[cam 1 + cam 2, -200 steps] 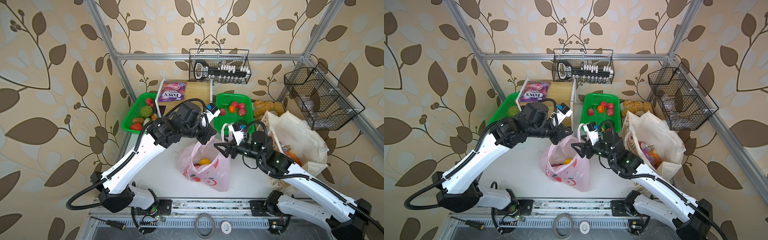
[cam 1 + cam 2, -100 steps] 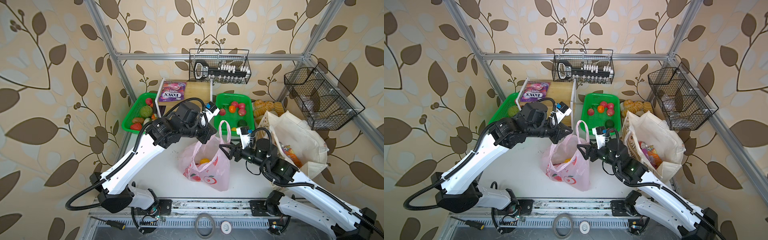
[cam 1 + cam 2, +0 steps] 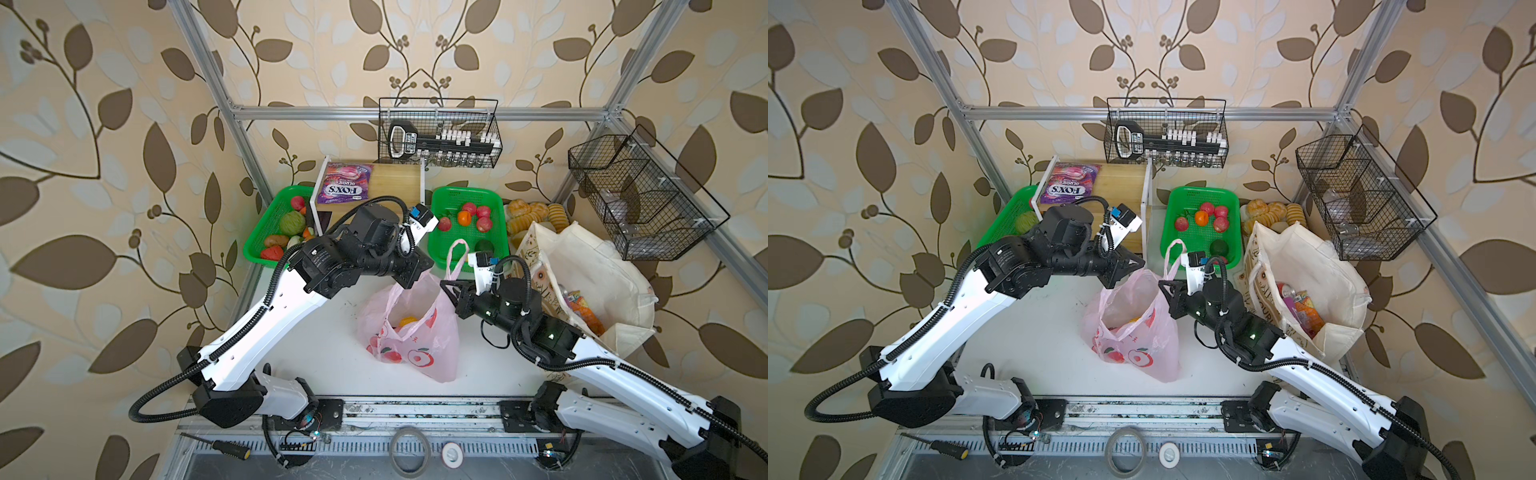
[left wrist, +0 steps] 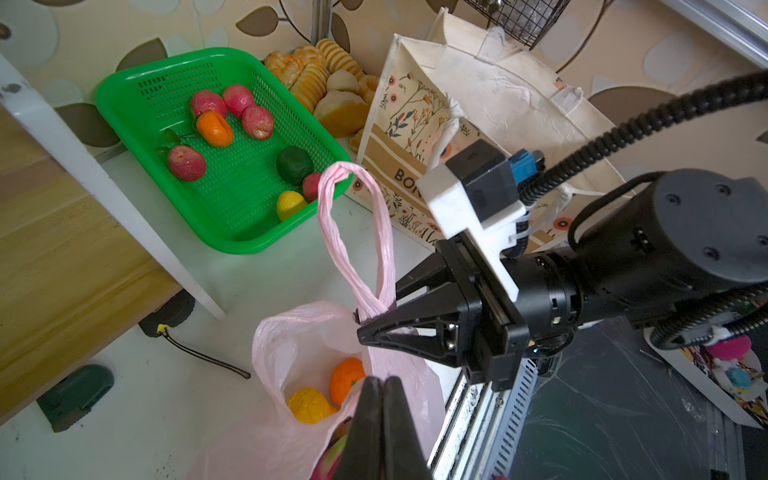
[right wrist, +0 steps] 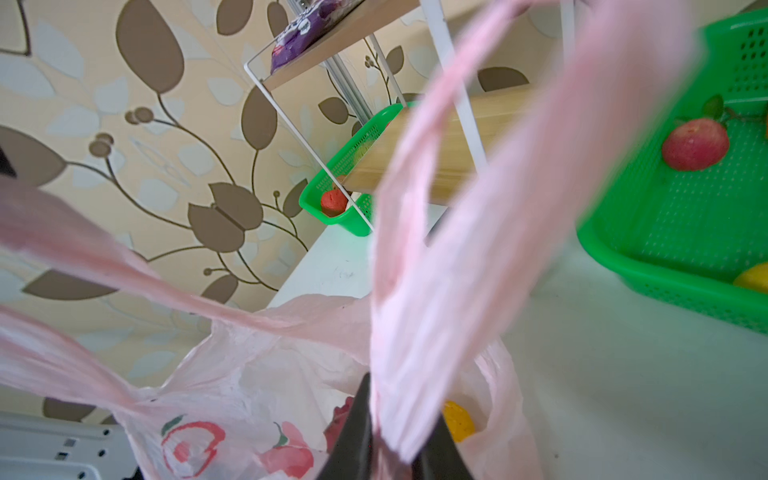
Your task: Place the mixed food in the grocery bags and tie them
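L gripper point(image 4: 380, 384) pinched pink bag point(image 3: 415, 353) rim; R gripper point(image 4: 362, 328) clamped loop handle point(image 4: 334, 232) at its base. Advised: keep both taut, cross w/o tearing film.

The white table point(image 3: 316, 353) carries the bags, green baskets, bread and shelf in both top views. Near its centre stands a pink plastic bag point(image 3: 409, 345) with red fruit prints. At 3 o'clock a cream canvas tote point(image 3: 594, 266) sits upright against the table's edge. A right green mesh basket point(image 3: 457, 195) lies at 1 o'clock, with a heap of golden bread rolls point(image 3: 536, 212) just beside it at 2 o'clock, behind the tote. At 12 o'clock stands a white-framed wooden shelf point(image 3: 395, 183), and a purple FOX'S berries packet point(image 3: 343, 189) lies flat on its top board. A left green mesh basket point(image 3: 259, 230) lies at 10 o'clock, partly under the shelf. Under the shelf, the left wrist view shows a dark green object point(image 4: 75, 395) and a black corded object point(image 4: 168, 309) on the table.
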Robot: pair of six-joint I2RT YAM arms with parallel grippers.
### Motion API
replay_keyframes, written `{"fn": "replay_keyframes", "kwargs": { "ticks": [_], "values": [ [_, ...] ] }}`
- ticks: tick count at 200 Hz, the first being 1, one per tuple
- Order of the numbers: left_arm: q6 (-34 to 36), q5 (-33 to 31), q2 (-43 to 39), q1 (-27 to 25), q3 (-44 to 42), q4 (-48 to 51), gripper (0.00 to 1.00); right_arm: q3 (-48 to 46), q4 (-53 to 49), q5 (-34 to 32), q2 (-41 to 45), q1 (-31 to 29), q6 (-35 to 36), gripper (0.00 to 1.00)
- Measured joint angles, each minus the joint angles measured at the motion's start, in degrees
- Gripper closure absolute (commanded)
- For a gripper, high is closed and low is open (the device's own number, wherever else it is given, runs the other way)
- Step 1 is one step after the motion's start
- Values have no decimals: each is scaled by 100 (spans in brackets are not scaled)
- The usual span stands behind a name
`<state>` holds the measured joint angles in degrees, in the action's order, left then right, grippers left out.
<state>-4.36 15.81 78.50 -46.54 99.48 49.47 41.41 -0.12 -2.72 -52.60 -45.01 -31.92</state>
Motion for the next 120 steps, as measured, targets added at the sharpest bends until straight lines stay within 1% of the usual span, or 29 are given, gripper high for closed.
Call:
{"fn": "replay_keyframes", "kwargs": {
  "ticks": [13,27,61,96,120],
  "values": [
    [44,166,4,0,0,0,100,35,70,59,-81,0,17,93],
    [118,420,44,-2,17,9,100,85,188,186,-223,0,33,93],
    [284,938,363,-4,212,199,100,319,411,835,-706,0,315,90],
    [387,988,612,-4,308,337,100,407,586,1615,-852,4,730,86],
    [413,962,625,-4,317,345,100,442,675,2223,-896,37,876,80]
  ]
}}
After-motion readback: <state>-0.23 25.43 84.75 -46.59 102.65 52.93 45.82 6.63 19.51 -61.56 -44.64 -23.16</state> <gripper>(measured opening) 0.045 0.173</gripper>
